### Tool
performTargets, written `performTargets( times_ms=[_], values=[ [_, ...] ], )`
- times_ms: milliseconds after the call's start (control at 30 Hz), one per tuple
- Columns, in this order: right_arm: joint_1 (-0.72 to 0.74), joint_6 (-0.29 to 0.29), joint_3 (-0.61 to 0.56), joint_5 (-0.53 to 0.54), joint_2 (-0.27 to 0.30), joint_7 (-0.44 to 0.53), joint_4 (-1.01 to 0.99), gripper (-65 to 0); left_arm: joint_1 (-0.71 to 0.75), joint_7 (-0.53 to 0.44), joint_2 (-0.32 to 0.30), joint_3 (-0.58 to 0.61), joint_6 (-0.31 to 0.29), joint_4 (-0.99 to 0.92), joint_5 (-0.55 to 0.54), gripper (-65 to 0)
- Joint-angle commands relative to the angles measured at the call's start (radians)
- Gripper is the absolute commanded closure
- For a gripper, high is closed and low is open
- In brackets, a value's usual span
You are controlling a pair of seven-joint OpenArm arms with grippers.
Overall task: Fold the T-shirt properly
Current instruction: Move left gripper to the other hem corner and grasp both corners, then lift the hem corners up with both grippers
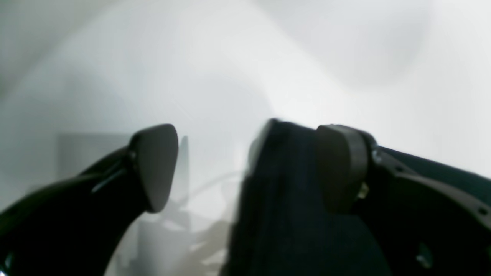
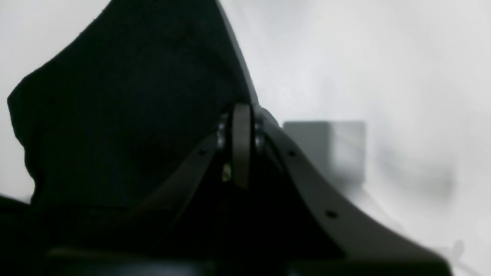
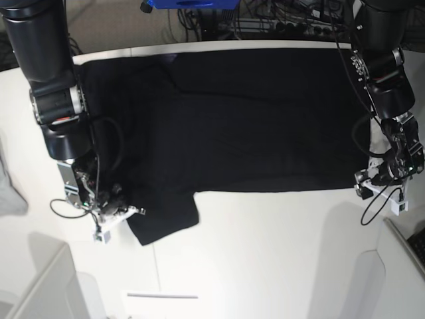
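Black T-shirt (image 3: pixel 252 119) spread flat across white counter (image 3: pixel 265 252). Right pincer (image 2: pixel 241 126) clamped on sleeve cloth. Left pincer (image 1: pixel 245 168) spread apart, hem against one finger.

One large black short-sleeved cloth T-shirt (image 3: pixel 246 119) lay spread on one white table (image 3: pixel 265 252). Two black robot arms reached over it, each ending in one gripper: the left gripper (image 1: pixel 245 168) and the right gripper (image 2: pixel 241 145), two grippers in all. One light grey cloth (image 3: pixel 10 193) showed at the table's edge in the base view. One blue object (image 3: pixel 189 4) and a tangle of cables too dense to count sat beyond the far edge.
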Motion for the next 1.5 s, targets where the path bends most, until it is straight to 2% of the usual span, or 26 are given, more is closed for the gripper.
performTargets(
  times_ms=[0, 300, 467, 767, 900, 1067, 1300, 1467],
  values=[
    [0.013, -0.002, 0.002, -0.006, 0.006, -0.04, 0.004, 0.0, -0.023, -0.017, -0.019, 0.011, 0.003, 0.015, -0.011, -54.0],
    [0.013, -0.002, 0.002, -0.006, 0.007, -0.04, 0.006, 0.0, -0.049, -0.111, 0.013, 0.032, 0.003, -0.143, -0.002, -54.0],
    [0.013, -0.002, 0.002, -0.006, 0.01, -0.04, 0.006, 0.0, -0.044, -0.127, 0.015, 0.032, 0.003, -0.155, -0.002, -52.5],
    [0.013, -0.002, 0.002, -0.006, 0.009, -0.035, 0.006, 0.0, -0.042, -0.129, 0.018, 0.034, 0.0, -0.157, -0.002, -21.6],
    [0.013, -0.002, 0.003, -0.001, 0.007, -0.034, 0.007, 0.0, -0.042, -0.127, 0.018, 0.034, 0.0, -0.155, -0.002, 0.0],
    [0.013, -0.002, 0.003, -0.003, 0.007, -0.029, 0.021, 0.0, -0.041, -0.126, 0.018, 0.034, 0.0, -0.152, -0.008, 0.0],
    [-0.055, -0.008, 0.003, -0.006, 0.016, -0.022, 0.177, 0.0, -0.039, -0.123, 0.013, 0.034, -0.002, -0.114, -0.011, 0.0],
    [-0.081, -0.096, 0.003, -0.007, 0.036, -0.02, 0.265, 0.0, 0.008, -0.12, 0.015, 0.034, -0.002, 0.001, -0.013, 0.0]
  ],
)
